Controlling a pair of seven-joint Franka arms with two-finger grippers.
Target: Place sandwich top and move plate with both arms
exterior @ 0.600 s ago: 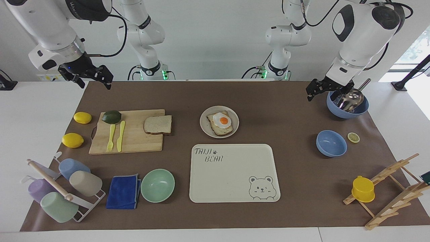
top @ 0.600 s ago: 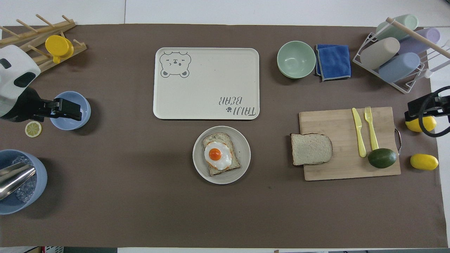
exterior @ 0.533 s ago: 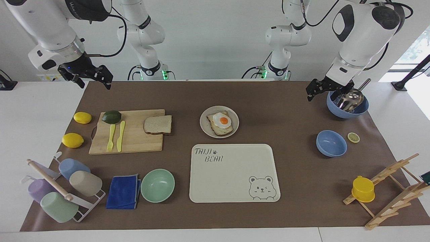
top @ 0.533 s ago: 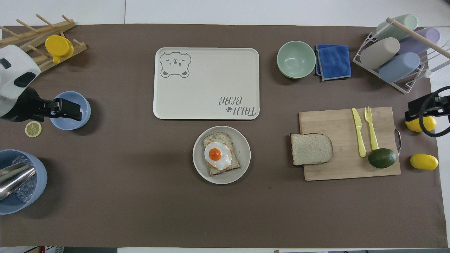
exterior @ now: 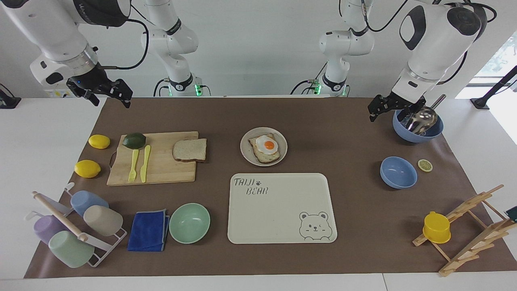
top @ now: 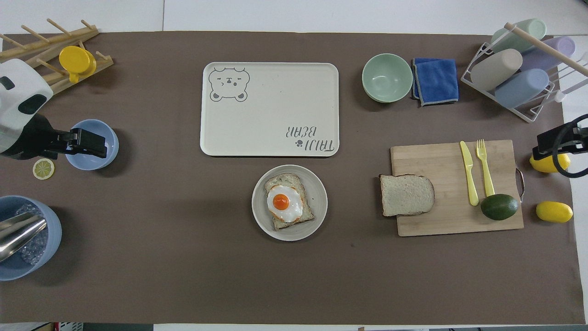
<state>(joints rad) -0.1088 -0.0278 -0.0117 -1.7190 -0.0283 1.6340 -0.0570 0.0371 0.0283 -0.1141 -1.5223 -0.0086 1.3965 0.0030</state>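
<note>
On the worktop: the sandwich top (exterior: pixel 189 150) lies flat on the end of the cutting board (exterior: pixel 161 169) that faces the plate, one crust edge hanging just over the board's rim.
Plate: the plate (exterior: pixel 247 154) sits mid-worktop, just nearer the robots than the bear tray (exterior: pixel 278 226), and carries the egg toast (exterior: pixel 265 148).
Left end effector: the left end effector (exterior: pixel 379 108) hangs empty with its fingers spread wide, over the mat beside the small empty blue bowl.
Right end effector: the right end effector (exterior: pixel 109 92) is empty and wide open too, raised over the mat's corner at the right arm's end, well apart from the bread.
Orientation: the slice is close to square, so its long axis is weak; in the overhead view (top: pixel 407 195) it runs slightly longer along the worktop's length, rounded edge toward the yellow cutlery (top: pixel 474 172), straight edge toward the plate.
Risk, pick-up: a flat thin slice gives the fingers little to bite; a shallow pinch would likely slide it along the board or crumple it.
Risk, placing: released off-centre or tilted, the slice could slip off the domed egg.
Risk, plate move: uneven lifting by the two arms would probably tip the shallow plate and shed the stack.
</note>
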